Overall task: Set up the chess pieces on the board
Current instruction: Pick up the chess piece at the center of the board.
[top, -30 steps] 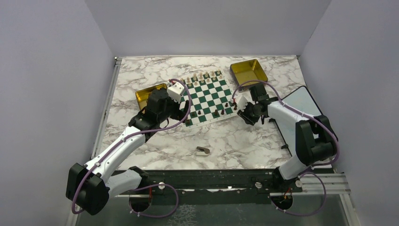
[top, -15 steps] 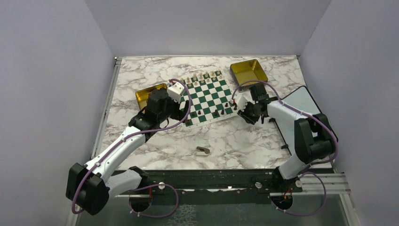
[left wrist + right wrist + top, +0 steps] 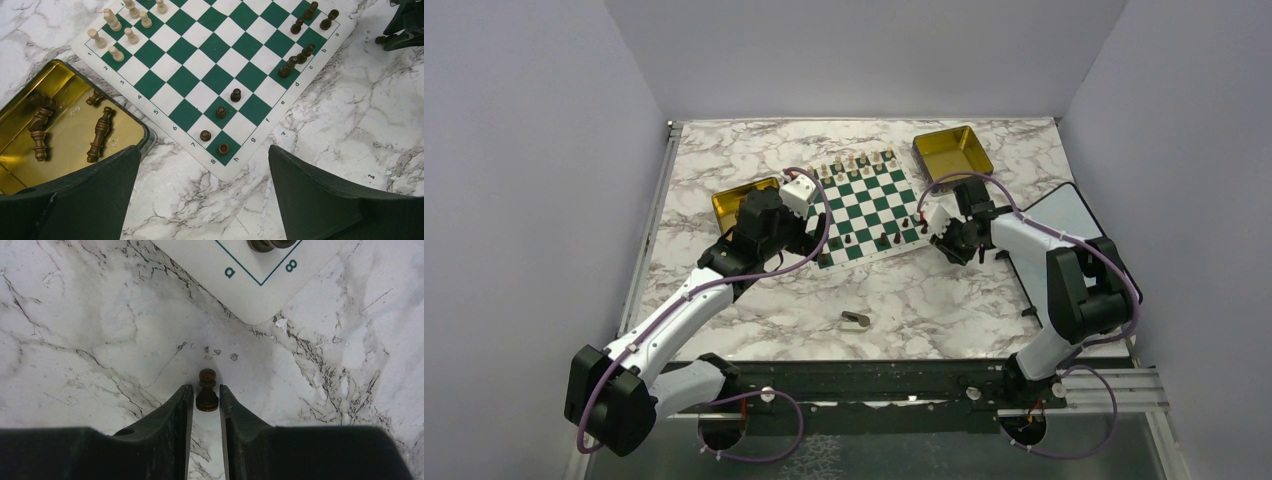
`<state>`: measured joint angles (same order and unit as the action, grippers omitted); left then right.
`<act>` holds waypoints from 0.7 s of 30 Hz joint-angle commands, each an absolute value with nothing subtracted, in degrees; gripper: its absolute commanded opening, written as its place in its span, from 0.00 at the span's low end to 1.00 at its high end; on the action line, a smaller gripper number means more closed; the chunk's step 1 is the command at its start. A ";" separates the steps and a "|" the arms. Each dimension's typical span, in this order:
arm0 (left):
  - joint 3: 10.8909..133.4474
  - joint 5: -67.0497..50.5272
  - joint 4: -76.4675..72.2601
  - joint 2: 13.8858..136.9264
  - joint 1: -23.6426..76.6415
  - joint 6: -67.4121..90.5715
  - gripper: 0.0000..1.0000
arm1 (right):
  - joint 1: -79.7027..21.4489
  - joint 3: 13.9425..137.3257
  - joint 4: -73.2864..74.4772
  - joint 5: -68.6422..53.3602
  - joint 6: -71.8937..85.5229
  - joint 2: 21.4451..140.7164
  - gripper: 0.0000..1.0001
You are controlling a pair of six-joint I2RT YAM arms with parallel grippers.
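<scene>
The green-and-white board (image 3: 864, 205) lies mid-table. Several dark chess pieces (image 3: 291, 62) stand along its near edge, and a few more lie in a gold tin (image 3: 70, 135). My left gripper (image 3: 204, 149) hovers open above the board's near-left corner, holding nothing. My right gripper (image 3: 206, 390) is low over the marble just off the board's near-right corner (image 3: 260, 300). A small dark pawn (image 3: 207, 376) lies on its side on the table between its fingertips. The jaws are narrow on either side of the pawn's base, with a sliver of gap still showing.
Cream pieces (image 3: 854, 162) line the board's far edge. A second gold tin (image 3: 952, 152) sits at the back right, and a grey tray (image 3: 1064, 215) at the right edge. A small dark object (image 3: 856, 319) lies on the marble in front of the board.
The right gripper's jaws have narrowed a little around the pawn. Neither arm has visibly shifted otherwise.
</scene>
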<state>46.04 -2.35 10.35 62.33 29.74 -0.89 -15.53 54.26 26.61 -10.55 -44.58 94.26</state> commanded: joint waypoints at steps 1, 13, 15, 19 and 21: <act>45.66 -3.08 8.70 62.56 29.79 -0.31 0.99 | -15.03 54.10 27.31 -10.08 -43.78 95.86 0.30; 45.29 -1.67 7.73 62.22 29.72 3.23 0.99 | -15.03 54.19 28.53 -7.72 -43.55 97.64 0.30; 44.83 -2.47 6.87 61.70 29.72 4.41 0.99 | -15.03 54.06 28.16 -7.77 -43.41 97.14 0.31; 44.22 -2.46 6.33 61.81 29.71 5.80 0.99 | -15.03 53.75 28.06 -7.34 -42.93 96.59 0.31; 44.06 -2.53 6.12 62.06 29.71 6.11 0.99 | -15.08 53.77 28.46 -7.23 -42.82 96.80 0.33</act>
